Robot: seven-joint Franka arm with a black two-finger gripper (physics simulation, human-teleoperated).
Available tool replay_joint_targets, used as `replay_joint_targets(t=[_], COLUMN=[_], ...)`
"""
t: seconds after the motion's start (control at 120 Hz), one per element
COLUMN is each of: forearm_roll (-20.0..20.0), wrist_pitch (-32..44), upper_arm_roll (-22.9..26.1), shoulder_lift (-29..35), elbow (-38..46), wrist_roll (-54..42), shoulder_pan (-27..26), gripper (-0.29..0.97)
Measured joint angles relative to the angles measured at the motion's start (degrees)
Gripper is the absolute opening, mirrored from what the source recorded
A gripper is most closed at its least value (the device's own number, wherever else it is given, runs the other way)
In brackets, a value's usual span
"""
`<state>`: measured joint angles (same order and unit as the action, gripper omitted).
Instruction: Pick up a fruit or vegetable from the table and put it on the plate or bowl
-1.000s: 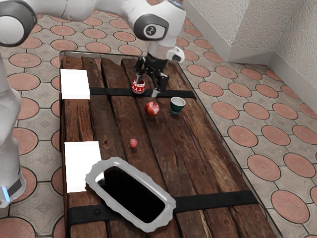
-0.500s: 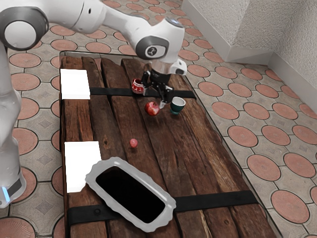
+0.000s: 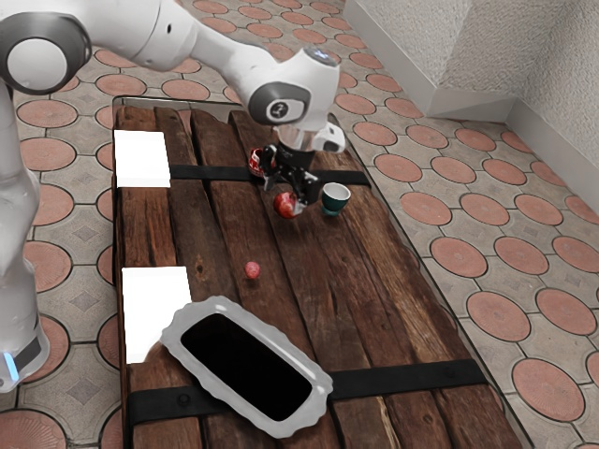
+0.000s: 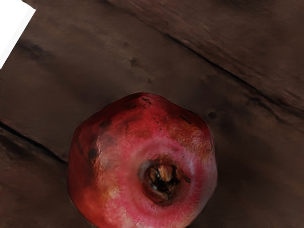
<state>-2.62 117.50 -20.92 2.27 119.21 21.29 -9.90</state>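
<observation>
1. Dark plank worktop (image 3: 374, 281) on terracotta floor tiles (image 3: 505, 234).
2. The black hand (image 3: 292, 192) sits right over the round red pomegranate (image 3: 286, 205), which lies on the wood; open or closed, I cannot tell.
3. Lifting it and carrying it to the silver-rimmed tray (image 3: 174, 329) seemingly remain.

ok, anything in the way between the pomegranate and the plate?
Only a small red fruit, lying on the table roughly on the line from the pomegranate to the plate. It is low; a lifted carry would likely clear it.
</observation>
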Motion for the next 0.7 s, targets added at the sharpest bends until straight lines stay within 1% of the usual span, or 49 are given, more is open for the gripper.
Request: replay_joint_targets(t=[0.233, 0.7], forearm_roll=[0.25, 0.16], wrist_pitch=[1.55, 2.54], upper_arm_roll=[0.0, 0.0], shoulder_lift=[-0.37, -3.63], elbow=[0.81, -1.07], wrist_roll=[0.12, 0.1], shoulder_pan=[-0.28, -0.18], gripper=[0.68, 0.68])
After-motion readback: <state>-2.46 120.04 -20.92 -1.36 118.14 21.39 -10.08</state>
